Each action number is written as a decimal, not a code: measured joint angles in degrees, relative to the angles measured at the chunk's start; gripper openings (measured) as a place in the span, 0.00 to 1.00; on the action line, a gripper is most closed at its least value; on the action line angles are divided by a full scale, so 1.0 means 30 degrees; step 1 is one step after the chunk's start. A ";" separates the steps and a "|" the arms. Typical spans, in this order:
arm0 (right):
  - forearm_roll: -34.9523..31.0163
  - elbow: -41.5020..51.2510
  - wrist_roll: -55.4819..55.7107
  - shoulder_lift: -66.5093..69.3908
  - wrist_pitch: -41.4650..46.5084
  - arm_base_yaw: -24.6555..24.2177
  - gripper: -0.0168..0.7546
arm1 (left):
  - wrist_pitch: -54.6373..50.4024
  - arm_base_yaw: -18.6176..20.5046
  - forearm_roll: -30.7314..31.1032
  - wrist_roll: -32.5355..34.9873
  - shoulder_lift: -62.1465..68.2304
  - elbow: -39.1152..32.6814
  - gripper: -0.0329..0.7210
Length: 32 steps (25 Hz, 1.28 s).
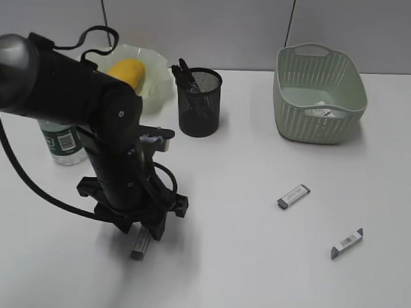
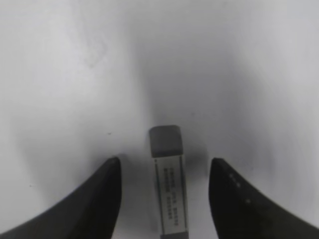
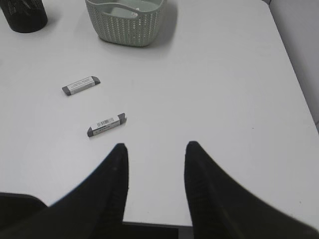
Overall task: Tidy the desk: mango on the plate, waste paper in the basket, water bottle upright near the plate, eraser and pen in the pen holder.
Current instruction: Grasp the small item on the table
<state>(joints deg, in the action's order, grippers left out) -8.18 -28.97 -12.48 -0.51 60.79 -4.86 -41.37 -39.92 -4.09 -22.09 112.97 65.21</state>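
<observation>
My left gripper (image 2: 165, 160) points straight down at the table, open, its jaws on either side of a grey-white eraser (image 2: 168, 184) with a gap on both sides. In the exterior view that eraser (image 1: 140, 244) pokes out under the left arm. Two more erasers (image 1: 294, 196) (image 1: 347, 243) lie on the right of the table. The mango (image 1: 127, 72) sits on the plate (image 1: 161, 84). Dark pens (image 1: 185, 75) stand in the black mesh pen holder (image 1: 199, 106). The water bottle (image 1: 63, 142) stands upright behind the arm. Something white, likely the waste paper (image 1: 327, 112), lies in the basket (image 1: 319, 91). My right gripper (image 3: 155, 144) hangs open and empty over the near table edge.
In the right wrist view the two loose erasers (image 3: 81, 85) (image 3: 106, 124) lie ahead and to the left, with the basket (image 3: 127, 25) and pen holder (image 3: 24, 17) beyond them. A grey wall backs the table.
</observation>
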 joint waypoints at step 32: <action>0.0000 0.0000 0.0000 0.0000 -0.0016 0.0000 0.43 | -0.1623 0.0019 -0.0676 0.0017 -0.0128 0.0015 0.24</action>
<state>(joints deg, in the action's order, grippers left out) -8.18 -28.97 -12.48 -0.51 60.74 -4.86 -46.23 -39.86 -6.12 -22.03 112.58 65.26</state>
